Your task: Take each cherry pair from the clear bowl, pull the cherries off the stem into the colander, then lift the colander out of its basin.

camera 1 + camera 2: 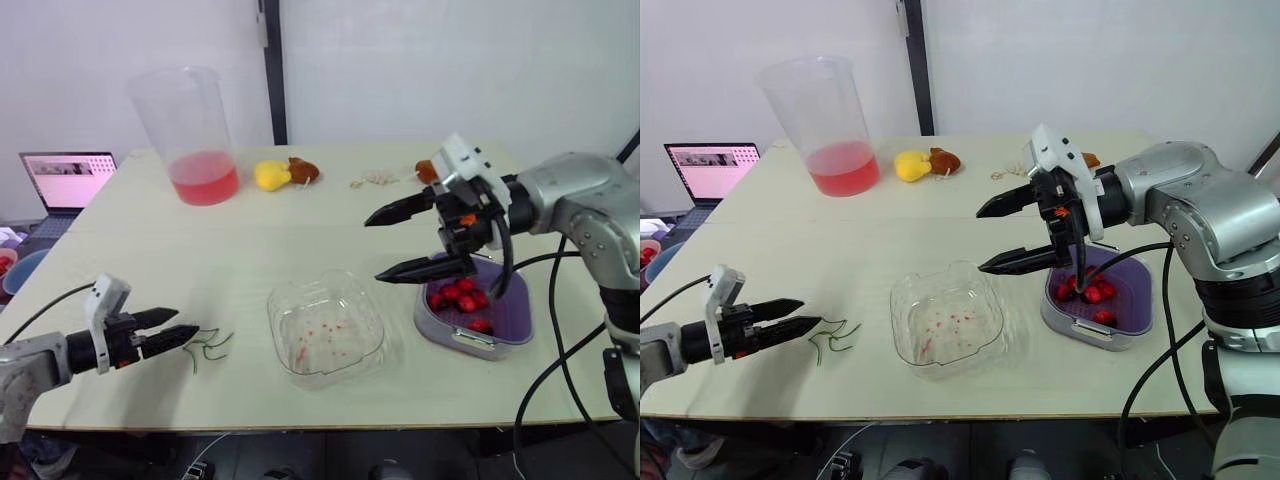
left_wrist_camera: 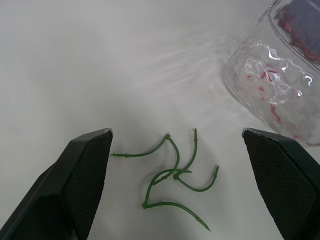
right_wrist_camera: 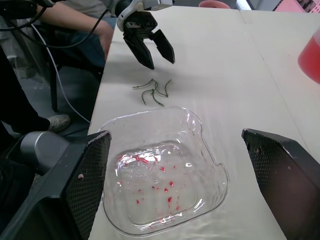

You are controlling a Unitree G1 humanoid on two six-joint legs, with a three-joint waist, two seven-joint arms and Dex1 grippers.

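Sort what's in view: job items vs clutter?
Job: clear plastic bowl; purple colander in its grey basin; red cherries; loose green stems.
Clutter: clear jug of red liquid; yellow rounded object; brown object beside it; open laptop.

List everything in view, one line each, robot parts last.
table: one, pale, carries everything below except the laptop, person and grippers
clear bowl: one, red-smeared, no cherries in it, front centre
stems: a few, green, bare, left of the bowl
colander: one, purple, in its basin, front right
cherries: several, red, in the colander
pitcher: one, clear, red liquid at the bottom, back left
toy fruits: three, yellow and brown, along the back
laptop: one, open, beyond the table's left edge
person: one, seated beside the table
left gripper: open, just left of the stems
right gripper: open, raised beside the colander
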